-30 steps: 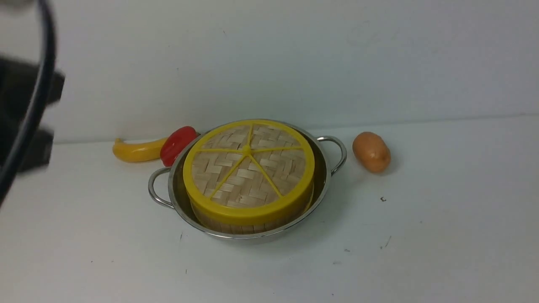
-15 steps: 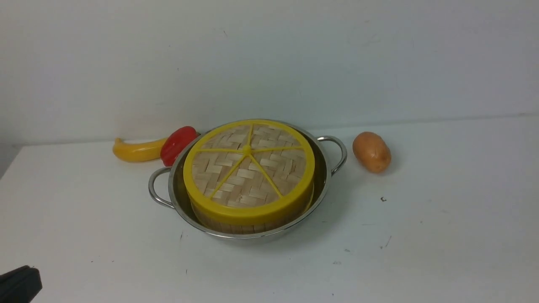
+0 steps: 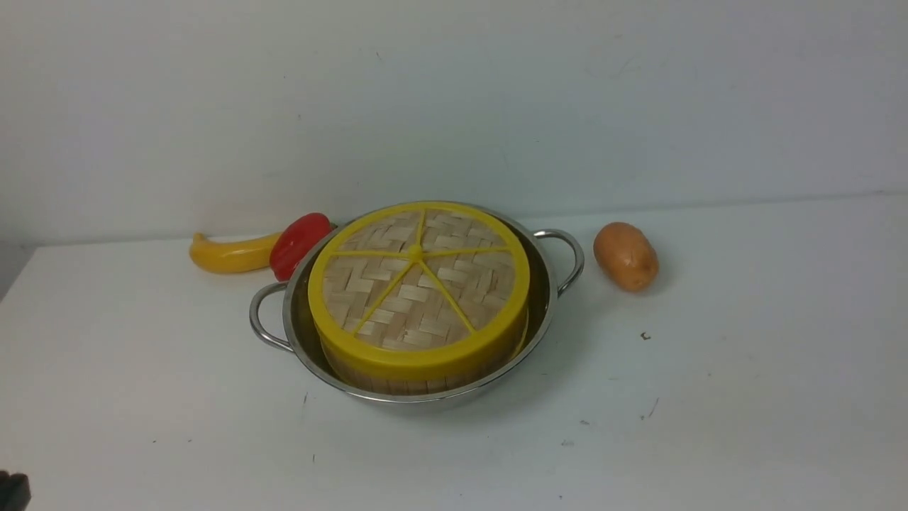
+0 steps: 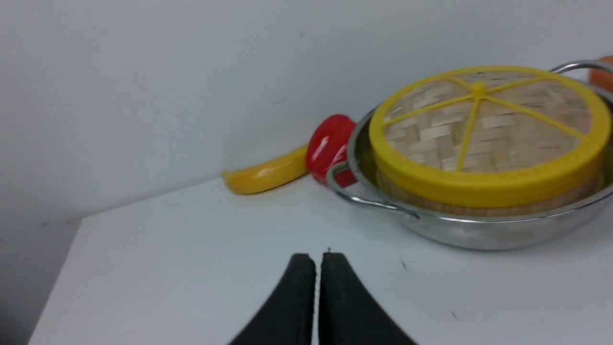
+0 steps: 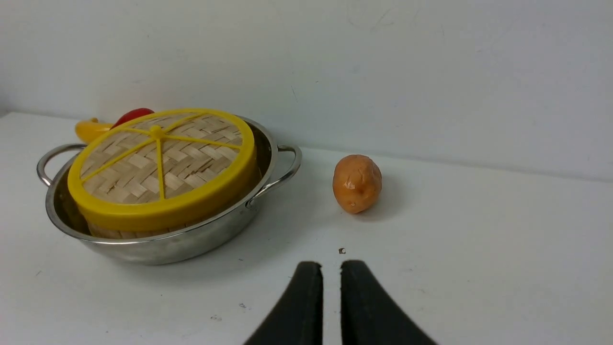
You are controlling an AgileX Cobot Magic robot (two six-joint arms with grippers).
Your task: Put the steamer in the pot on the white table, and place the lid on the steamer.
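Left gripper [image 4: 318,261]: fingers all but together, a hairline slit between the black tips, nothing in them; high over the white table [image 3: 142,369] on its left side, apart from the pot. Only a dark scrap of it shows at the front view's lower-left corner.

Farther back on the left: yellow banana [image 3: 230,254] against the wall, red pepper [image 3: 298,243] just beside it, touching or nearly touching the pot's rim.

Centre: pot [image 3: 294,337] stands on the table, loop handles out to either side. Steamer [image 3: 418,380] sits inside it, bamboo wall rising above the steel rim. Lid [image 3: 418,284] lies flat on the steamer, yellow rim matching the basket's top all round, centre knob up.

Right of the pot: potato [image 3: 626,255], near the right handle but not touching it.

Right gripper [image 5: 330,270]: tips slightly parted, a narrow gap visible, empty; high over the table on the right, apart from pot and potato.
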